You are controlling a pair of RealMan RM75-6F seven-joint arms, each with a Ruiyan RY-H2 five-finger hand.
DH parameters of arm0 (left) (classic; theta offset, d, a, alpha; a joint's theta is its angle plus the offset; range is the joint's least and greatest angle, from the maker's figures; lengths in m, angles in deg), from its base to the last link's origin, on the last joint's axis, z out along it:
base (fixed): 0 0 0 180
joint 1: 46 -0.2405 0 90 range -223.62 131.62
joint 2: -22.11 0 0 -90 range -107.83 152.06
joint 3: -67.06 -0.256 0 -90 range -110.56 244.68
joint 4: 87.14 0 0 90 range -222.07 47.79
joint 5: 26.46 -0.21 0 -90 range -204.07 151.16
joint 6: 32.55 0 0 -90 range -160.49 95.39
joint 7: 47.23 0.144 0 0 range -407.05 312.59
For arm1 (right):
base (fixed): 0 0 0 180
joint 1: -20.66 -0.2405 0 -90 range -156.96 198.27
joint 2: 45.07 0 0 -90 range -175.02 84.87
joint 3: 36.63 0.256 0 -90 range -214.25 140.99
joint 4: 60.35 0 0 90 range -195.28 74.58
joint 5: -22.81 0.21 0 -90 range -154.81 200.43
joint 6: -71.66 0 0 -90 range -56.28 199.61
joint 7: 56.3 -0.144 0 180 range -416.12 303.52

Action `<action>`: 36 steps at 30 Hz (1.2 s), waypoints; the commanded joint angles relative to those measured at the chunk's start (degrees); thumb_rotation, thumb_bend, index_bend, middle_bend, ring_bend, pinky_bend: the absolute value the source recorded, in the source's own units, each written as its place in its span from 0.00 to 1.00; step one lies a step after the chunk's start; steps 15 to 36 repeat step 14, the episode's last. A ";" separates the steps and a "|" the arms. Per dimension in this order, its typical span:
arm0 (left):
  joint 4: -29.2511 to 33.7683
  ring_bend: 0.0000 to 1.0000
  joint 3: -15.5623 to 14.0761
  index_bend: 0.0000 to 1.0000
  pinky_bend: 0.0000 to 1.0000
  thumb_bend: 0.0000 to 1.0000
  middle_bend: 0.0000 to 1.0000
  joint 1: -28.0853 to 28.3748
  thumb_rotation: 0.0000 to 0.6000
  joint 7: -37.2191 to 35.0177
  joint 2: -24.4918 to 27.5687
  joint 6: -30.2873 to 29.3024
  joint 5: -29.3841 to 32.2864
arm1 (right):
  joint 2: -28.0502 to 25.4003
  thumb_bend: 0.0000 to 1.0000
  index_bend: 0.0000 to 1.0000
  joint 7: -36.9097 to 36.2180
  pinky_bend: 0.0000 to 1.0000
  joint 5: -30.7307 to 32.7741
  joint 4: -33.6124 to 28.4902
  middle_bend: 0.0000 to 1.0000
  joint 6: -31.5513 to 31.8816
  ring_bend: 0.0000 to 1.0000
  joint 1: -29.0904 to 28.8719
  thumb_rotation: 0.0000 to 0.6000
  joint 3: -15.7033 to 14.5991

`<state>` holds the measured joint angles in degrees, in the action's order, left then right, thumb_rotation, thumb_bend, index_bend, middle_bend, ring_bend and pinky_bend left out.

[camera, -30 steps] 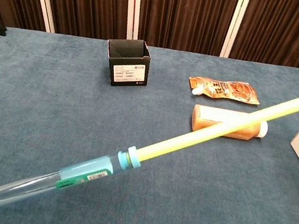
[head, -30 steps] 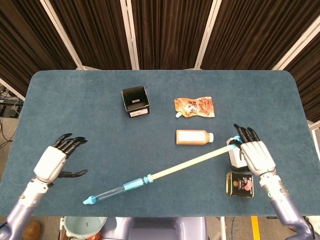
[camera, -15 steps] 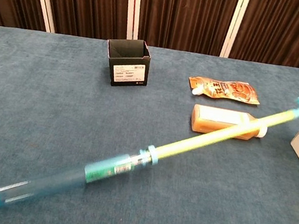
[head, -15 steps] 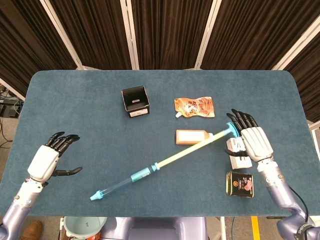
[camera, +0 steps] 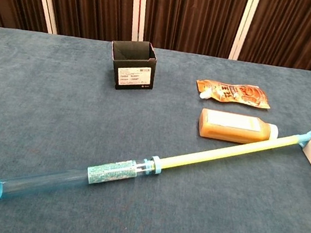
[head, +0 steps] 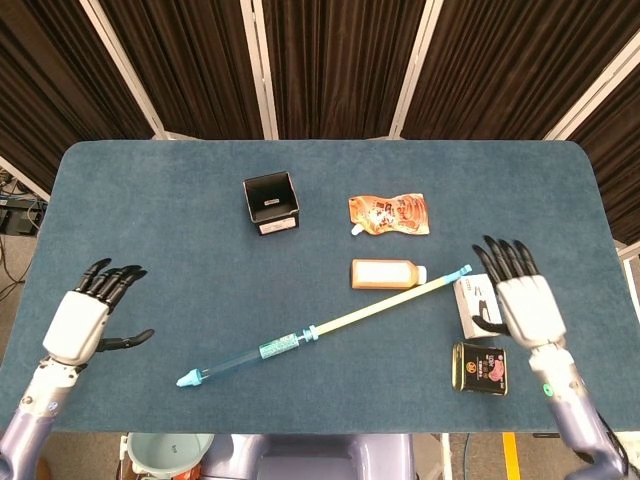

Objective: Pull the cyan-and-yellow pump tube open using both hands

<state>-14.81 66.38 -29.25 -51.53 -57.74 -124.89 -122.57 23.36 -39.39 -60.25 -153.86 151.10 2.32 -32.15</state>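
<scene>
The cyan-and-yellow pump tube [head: 320, 331] lies drawn out on the blue table, slanting from its cyan nozzle at the lower left to its cyan handle at the upper right. In the chest view the pump tube [camera: 153, 165] rests flat, the yellow rod extended from the clear cyan barrel. My left hand [head: 82, 318] hovers open at the left edge, well away from the nozzle. To the right of the handle, my right hand [head: 520, 300] is open with fingers spread, apart from the tube. Neither hand shows in the chest view.
A black open box [head: 271, 203] stands at the back centre. An orange pouch [head: 389, 213] and an orange bottle [head: 388, 273] lie near the rod. A white box [head: 474, 310] and a dark tin [head: 479, 367] sit by my right hand.
My right hand let go of the tube's handle and drew back to the right. The tube dropped flat onto the table. My left hand moved further left.
</scene>
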 commanded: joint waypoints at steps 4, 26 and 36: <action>9.00 0.21 -0.15 0.16 0.12 0.09 0.17 -4.37 1.00 12.16 4.44 1.26 5.16 | 3.60 0.00 0.00 5.14 0.00 0.48 1.60 0.00 7.01 0.00 8.58 1.00 -4.72; 10.41 0.21 -0.22 0.14 0.12 0.09 0.16 -5.14 1.00 13.54 4.98 1.81 3.98 | 3.30 0.00 0.00 -0.60 0.00 -4.34 3.51 0.00 9.63 0.00 10.32 1.00 -5.08; 10.41 0.21 -0.22 0.14 0.12 0.09 0.16 -5.14 1.00 13.54 4.98 1.81 3.98 | 3.30 0.00 0.00 -0.60 0.00 -4.34 3.51 0.00 9.63 0.00 10.32 1.00 -5.08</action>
